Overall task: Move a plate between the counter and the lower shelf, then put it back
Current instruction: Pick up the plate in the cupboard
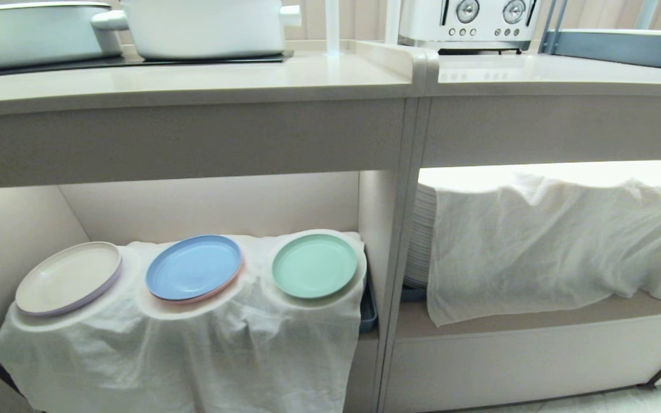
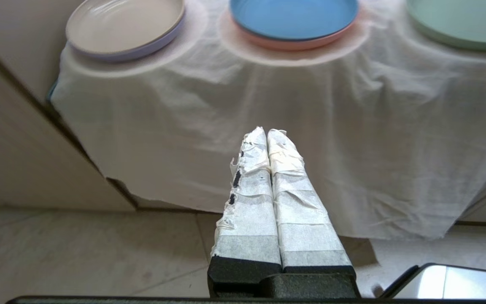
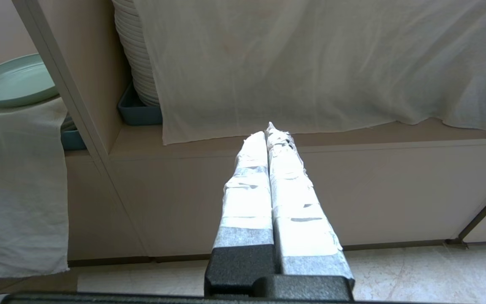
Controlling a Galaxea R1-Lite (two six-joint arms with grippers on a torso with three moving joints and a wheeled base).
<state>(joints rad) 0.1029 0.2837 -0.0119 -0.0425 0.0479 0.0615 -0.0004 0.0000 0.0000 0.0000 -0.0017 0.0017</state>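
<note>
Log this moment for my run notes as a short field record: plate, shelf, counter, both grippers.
plate: mint-green plate, on the white cloth, rightmost of three
neighbours: blue plate in the middle, cream plate on the left
lower shelf: lower shelf open, cloth draped over mounds
counter: counter holds two white pots
left gripper: left gripper shut, empty, facing the cloth
right gripper: right gripper shut, empty

Black end effector (image 2: pixel 267 131), white-taped fingers (image 2: pixel 249 198)

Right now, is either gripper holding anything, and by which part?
Nothing held. Left gripper and right gripper are both shut and empty; the mint-green plate sits untouched on the lower shelf's cloth.
</note>
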